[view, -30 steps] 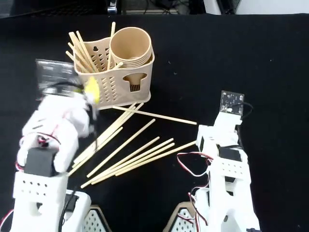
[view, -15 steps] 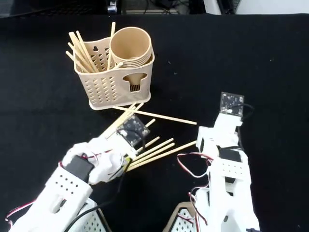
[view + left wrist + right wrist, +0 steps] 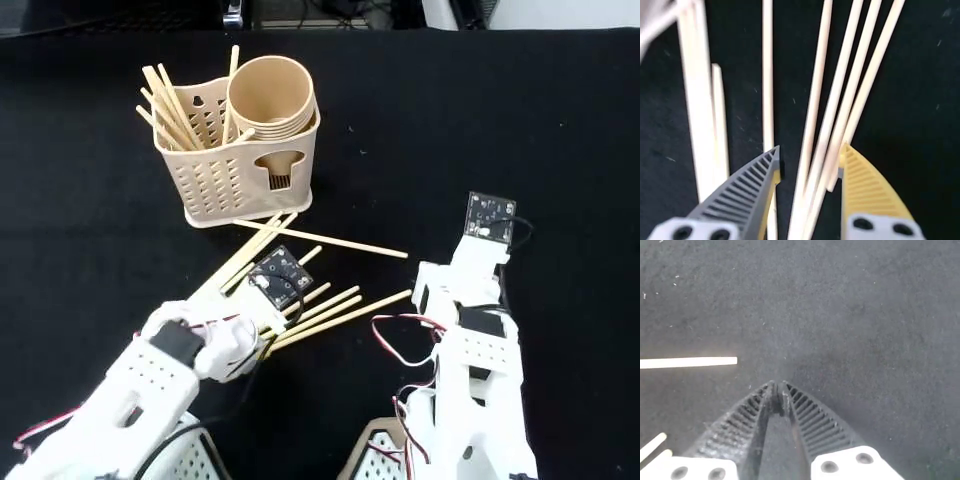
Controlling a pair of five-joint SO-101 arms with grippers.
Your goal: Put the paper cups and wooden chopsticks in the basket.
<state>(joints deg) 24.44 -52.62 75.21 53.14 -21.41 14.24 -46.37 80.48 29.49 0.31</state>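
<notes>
**L gripper** (image 3: 807,156): fingers (image 3: 747,187) spread, straddling approx. 3 loose wooden chopsticks (image 3: 838,100) that lie flat on the black worktop (image 3: 920,100); not yet pinched. More sticks lie just outside the grey finger.

**R gripper** (image 3: 776,390): fingers pressed together, empty, over bare worktop just right of the loose sticks.

**Basket** (image 3: 240,180): twd far-left corner; holds stacked paper cups (image 3: 272,95) + several sticks.

**Risks (est.):**
- Uneven pinch: one stick slips out, or the bundle pivots & drops.
- Long sticks may snag the basket rim or tip it.
- Grey finger may scatter neighbouring sticks.
</notes>
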